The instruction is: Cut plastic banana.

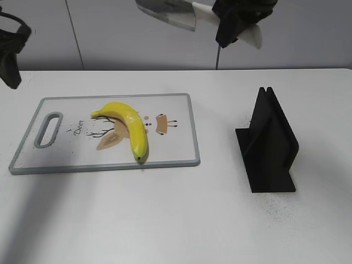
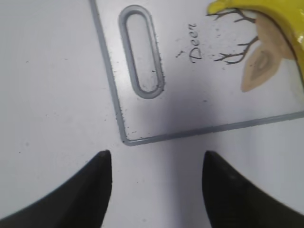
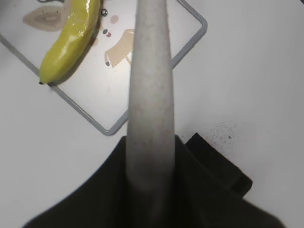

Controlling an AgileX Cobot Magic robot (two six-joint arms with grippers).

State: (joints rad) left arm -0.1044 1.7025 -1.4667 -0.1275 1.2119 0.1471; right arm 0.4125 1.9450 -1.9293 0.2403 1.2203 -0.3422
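Observation:
A yellow plastic banana (image 1: 129, 124) lies on a white cutting board with a grey rim (image 1: 176, 110), left of the table's middle. My right gripper (image 1: 236, 22) is high above the table at the back, right of the board, shut on a knife (image 1: 165, 12) whose grey blade points left. In the right wrist view the knife (image 3: 149, 95) runs up from the shut jaws (image 3: 149, 156), with the banana (image 3: 71, 38) and board (image 3: 95, 90) below. My left gripper (image 1: 10, 49) hovers at the far left, open and empty (image 2: 156, 159), above the board's handle corner (image 2: 199, 109). The banana's stem end (image 2: 266, 9) shows there.
A black knife holder (image 1: 269, 146) stands upright on the white table, right of the board; it also shows in the right wrist view (image 3: 218, 166). The board has an oval handle slot (image 1: 48, 129) at its left end.

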